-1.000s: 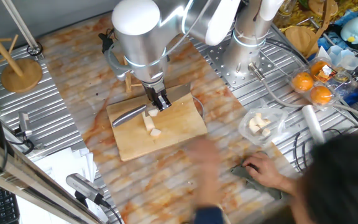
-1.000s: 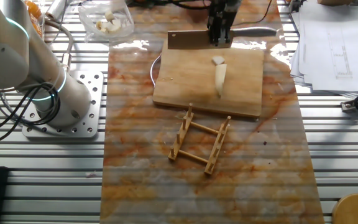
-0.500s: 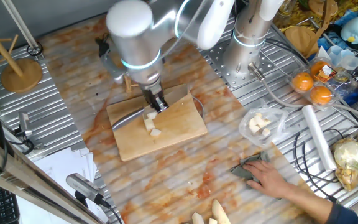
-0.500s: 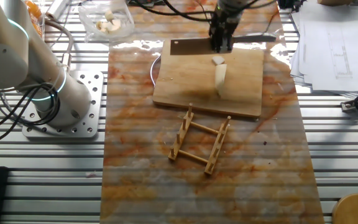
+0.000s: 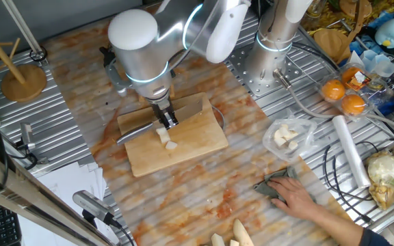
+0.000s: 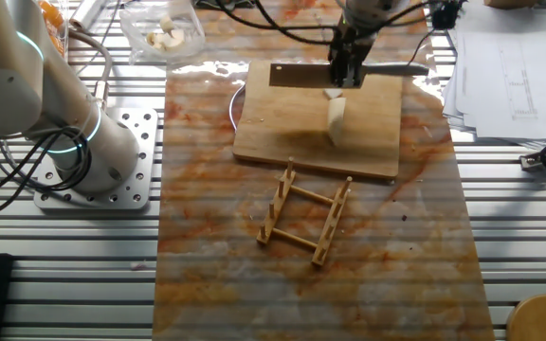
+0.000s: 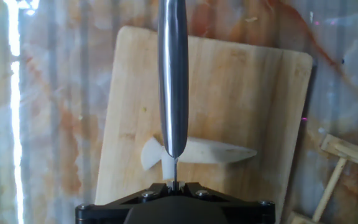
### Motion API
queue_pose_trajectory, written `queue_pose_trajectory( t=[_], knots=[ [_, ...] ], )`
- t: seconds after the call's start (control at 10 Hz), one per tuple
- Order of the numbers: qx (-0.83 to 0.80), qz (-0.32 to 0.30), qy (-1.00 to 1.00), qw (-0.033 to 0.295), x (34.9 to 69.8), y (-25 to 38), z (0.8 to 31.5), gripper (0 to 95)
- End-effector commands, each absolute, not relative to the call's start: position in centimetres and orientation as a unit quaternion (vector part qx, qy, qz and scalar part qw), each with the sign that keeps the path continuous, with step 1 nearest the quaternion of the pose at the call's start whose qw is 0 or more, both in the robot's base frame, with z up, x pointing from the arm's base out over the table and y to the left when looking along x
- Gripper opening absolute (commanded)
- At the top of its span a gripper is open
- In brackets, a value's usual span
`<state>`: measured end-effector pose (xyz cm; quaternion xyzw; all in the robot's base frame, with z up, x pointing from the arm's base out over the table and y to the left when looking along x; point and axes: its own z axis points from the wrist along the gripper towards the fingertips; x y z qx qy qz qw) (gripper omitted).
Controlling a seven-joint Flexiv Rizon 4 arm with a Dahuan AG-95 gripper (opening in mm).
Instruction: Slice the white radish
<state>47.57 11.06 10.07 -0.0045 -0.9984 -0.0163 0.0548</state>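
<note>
- The arm reaches down over the cutting board (image 5: 183,147); the gripper (image 5: 165,120) points downward, its fingers pinched on the knife (image 6: 311,74) blade just beside the handle.
- The knife blade is held edge-down above the board, clear of the white radish (image 7: 213,151).
- White radish on the board: two pieces, a small stub and one long pointed stick, cream-white and matte.
- Cutting board: one, rectangular, light wood, rounded corners.
- Knife: one, flat rectangular metal blade, metal handle.
- Wooden rack (image 6: 304,221): one, slatted, lying near the board on the marbled orange table cover (image 6: 254,284).
- A person's hand (image 5: 298,198) rests on a dark cloth (image 5: 272,186).
</note>
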Motion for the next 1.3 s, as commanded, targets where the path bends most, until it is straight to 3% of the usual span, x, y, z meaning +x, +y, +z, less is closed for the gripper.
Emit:
queue_pose_trajectory(
  t=[0.1,0.6,1.3],
  knots=[
    [-0.004,-0.013,-0.999,0.052,47.5,10.9,9.6,0.0],
    [-0.012,-0.026,-0.998,0.052,47.7,10.3,7.9,0.0],
    [-0.003,-0.030,-0.998,0.053,48.0,10.2,9.4,0.0]
  ],
)
